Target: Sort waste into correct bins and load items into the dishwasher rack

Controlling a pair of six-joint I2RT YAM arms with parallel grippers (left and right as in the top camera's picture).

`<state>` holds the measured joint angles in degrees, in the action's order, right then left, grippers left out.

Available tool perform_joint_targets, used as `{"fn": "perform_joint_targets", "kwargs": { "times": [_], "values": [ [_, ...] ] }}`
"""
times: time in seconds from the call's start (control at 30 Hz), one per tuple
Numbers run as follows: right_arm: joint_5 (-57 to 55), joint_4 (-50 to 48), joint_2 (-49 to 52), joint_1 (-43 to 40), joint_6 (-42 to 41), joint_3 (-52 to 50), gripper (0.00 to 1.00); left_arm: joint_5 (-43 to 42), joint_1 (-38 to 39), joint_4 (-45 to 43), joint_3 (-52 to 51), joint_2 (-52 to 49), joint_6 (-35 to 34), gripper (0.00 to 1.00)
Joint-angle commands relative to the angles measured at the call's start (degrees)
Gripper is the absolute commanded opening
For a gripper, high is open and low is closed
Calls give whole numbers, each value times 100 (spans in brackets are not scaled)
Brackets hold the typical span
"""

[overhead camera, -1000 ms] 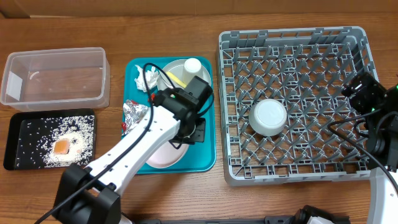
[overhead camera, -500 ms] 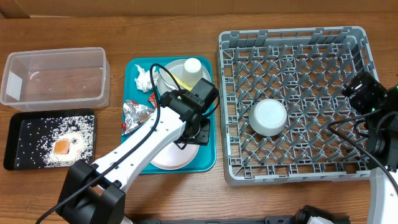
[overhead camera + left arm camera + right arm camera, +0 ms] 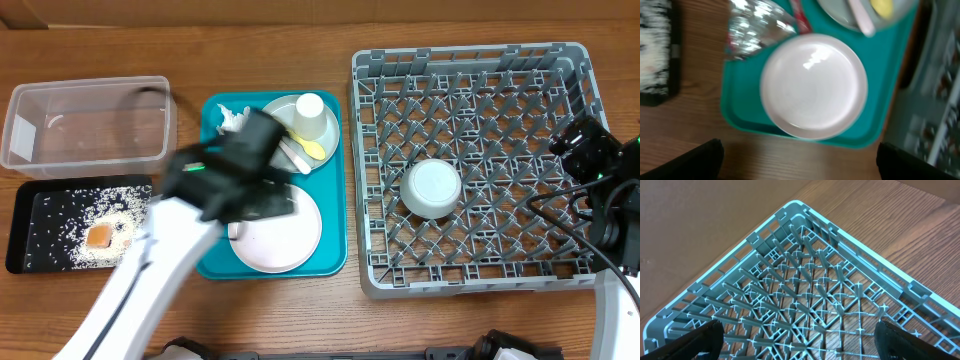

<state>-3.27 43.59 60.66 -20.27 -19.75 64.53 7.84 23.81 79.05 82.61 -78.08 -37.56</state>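
Observation:
A pale pink-white plate (image 3: pixel 285 235) (image 3: pixel 814 85) lies flat on the teal tray (image 3: pixel 335 262), free of any grip. My left gripper (image 3: pixel 258 198) (image 3: pixel 800 167) hangs blurred above the tray's left half, open and holding nothing. Crinkled foil (image 3: pixel 752 30) and a red packet (image 3: pixel 797 10) lie behind the plate, with tissue (image 3: pixel 232 118) at the tray's back. The grey plate (image 3: pixel 290 112) carries a white cup (image 3: pixel 310 115), a yellow spoon (image 3: pixel 315 150) and a white utensil (image 3: pixel 860 15). The rack (image 3: pixel 560 265) (image 3: pixel 790 210) holds an upturned white bowl (image 3: pixel 431 190). My right gripper (image 3: pixel 590 150) (image 3: pixel 800 347) is open over the rack's right edge.
A clear tub (image 3: pixel 88 125) stands at the back left. In front of it a black tray (image 3: pixel 30 255) holds rice grains and an orange cube (image 3: pixel 98 236). Bare wood runs along the table's front edge.
My left gripper has opened and let go of the pale plate, which now lies flat on the teal tray. The left arm has swung up and to the left. The right arm is still.

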Motion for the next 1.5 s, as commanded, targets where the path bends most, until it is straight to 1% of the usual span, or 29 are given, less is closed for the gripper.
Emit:
{"fn": "perform_joint_targets", "kwargs": {
  "times": [0.0,0.1,0.2,0.27,0.37,0.43,0.5,0.53,0.6,0.7,0.77,0.87,0.97,1.07,1.13,1.2,1.3,1.47],
  "values": [
    [-48,-28,-9,-15,-55,149,100,356,-1067,127,63,323,-186,100],
    [-7,-179,-9,-15,-70,149,100,398,-2229,192,63,407,-186,100],
    [63,-190,-9,-15,-90,149,100,256,-3139,385,48,374,-186,100],
    [693,-61,-9,-15,-345,149,100,142,-3630,542,31,350,-184,100],
    [2000,474,-9,-15,-522,146,100,111,-4035,654,31,348,-116,100],
    [2815,435,-9,-13,-916,149,100,111,-4151,649,31,352,-7,100],
    [3851,356,-9,37,-852,149,100,114,-4179,664,31,352,-9,100],
    [4297,302,-9,107,-662,149,100,114,-4179,664,31,352,-11,100],
    [4741,304,-17,393,-411,153,100,122,-4179,660,31,352,-11,100],
    [4256,540,-20,1207,-221,153,100,264,-4181,573,31,350,-11,100],
    [3482,737,-20,1941,-120,153,100,476,-4181,494,31,350,-15,100],
    [2118,896,26,3235,-129,153,100,496,-4181,470,31,350,-72,100],
    [1207,833,192,4439,-413,153,100,459,-4181,472,28,348,-173,100],
    [1069,562,592,5335,-553,153,100,459,-4186,468,28,348,-391,100],
    [881,345,1040,5873,-732,153,100,459,-4186,468,28,348,-446,100],
    [531,238,1532,6269,-905,153,100,466,-4186,476,28,348,-439,100],
    [184,66,2352,6631,-1115,155,100,481,-4186,525,26,348,-420,100],
    [184,-219,3368,6791,-1161,221,100,616,-4186,605,26,348,-420,100]
  ]
}}
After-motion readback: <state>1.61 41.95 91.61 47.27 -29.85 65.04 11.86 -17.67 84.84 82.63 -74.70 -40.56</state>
